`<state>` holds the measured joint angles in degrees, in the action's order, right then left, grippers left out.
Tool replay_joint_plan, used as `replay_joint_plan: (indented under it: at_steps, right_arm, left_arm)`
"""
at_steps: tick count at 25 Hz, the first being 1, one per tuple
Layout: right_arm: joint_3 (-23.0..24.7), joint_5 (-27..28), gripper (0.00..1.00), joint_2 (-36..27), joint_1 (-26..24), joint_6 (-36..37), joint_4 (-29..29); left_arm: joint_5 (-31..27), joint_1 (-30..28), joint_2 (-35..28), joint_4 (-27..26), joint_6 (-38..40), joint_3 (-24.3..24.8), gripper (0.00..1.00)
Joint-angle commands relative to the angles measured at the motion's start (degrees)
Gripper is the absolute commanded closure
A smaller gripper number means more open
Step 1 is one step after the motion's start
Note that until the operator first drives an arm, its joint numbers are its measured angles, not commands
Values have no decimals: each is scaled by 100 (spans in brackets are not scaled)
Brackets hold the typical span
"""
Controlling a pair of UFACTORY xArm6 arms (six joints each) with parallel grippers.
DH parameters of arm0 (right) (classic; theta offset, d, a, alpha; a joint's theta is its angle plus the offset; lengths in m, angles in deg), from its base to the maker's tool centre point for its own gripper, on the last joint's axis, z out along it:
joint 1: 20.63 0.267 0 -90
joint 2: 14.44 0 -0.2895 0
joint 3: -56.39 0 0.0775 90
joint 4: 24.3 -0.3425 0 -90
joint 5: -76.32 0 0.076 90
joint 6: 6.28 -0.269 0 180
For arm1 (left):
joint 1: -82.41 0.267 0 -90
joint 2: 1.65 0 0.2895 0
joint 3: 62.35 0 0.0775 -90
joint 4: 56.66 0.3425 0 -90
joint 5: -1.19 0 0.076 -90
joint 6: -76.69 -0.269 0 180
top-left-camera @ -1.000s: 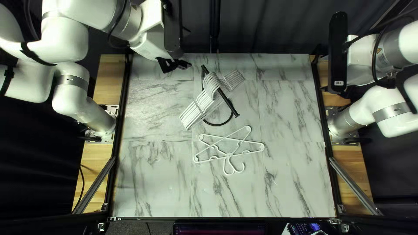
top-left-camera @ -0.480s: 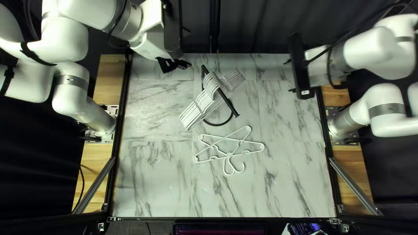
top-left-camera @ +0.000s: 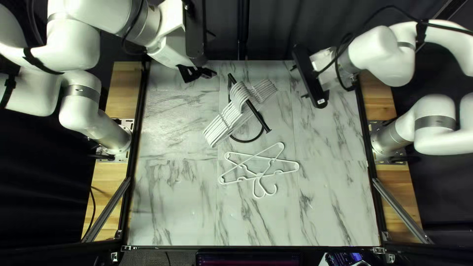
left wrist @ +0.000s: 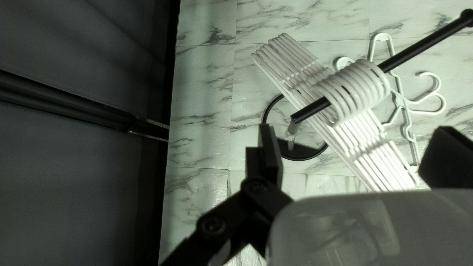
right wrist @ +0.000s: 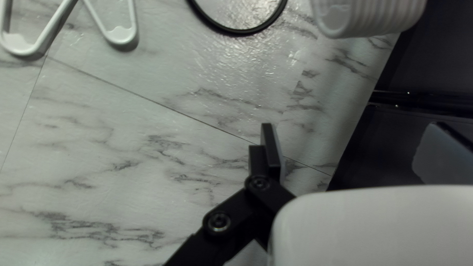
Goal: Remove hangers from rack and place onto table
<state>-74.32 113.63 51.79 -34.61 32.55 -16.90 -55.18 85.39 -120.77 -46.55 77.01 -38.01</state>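
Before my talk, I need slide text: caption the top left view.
White hangers crowd a black rack while two more lie overlapped on the marble-patterned table.

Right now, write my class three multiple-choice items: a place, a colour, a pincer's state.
1. Where do the two loose hangers lie?
A) hung on the rack
B) on the table
C) inside a box
2. What colour is the rack?
A) black
B) white
C) red
3. How is the left pincer?
A) shut on a hanger
B) open
C) shut, empty

1 B: the top left view shows them there.
2 A: its bar is black.
3 B: its fingers stand apart, holding nothing.
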Motion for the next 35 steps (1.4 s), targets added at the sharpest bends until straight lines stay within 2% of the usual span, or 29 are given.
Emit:
replay_joint_plan:
  at_steps: [1,3,4,5,7,8,18,21,23,25,35]
  right_arm:
    - [-2,-1,0,1,-1,-3,1]
    - [-4,-3,0,0,-81,316,-231]
    - [-171,20,0,160,-180,643,-626]
    - [-262,76,0,216,-216,728,-824]
    - [-585,358,0,415,-331,974,-1578]
    - [-619,385,0,437,-350,1024,-1698]
    - [-619,385,0,437,-350,1024,-1698]
    - [-819,525,0,650,-247,1306,-1968]
    - [-839,553,0,696,-127,1238,-2030]
    - [-743,547,0,592,-34,825,-1866]
    - [-743,547,0,592,-34,825,-1866]
  left_arm:
    - [0,0,0,0,0,0,0]
    - [0,0,0,0,0,0,0]
    - [0,0,0,0,0,0,0]
    - [0,0,0,0,0,0,0]
    - [0,0,0,0,0,0,0]
    - [0,0,0,0,0,0,0]
    - [0,0,0,0,0,0,0]
    - [0,0,0,0,0,0,0]
    - [0,0,0,0,0,0,0]
    - [0,0,0,0,0,0,0]
    - [0,0,0,0,0,0,0]
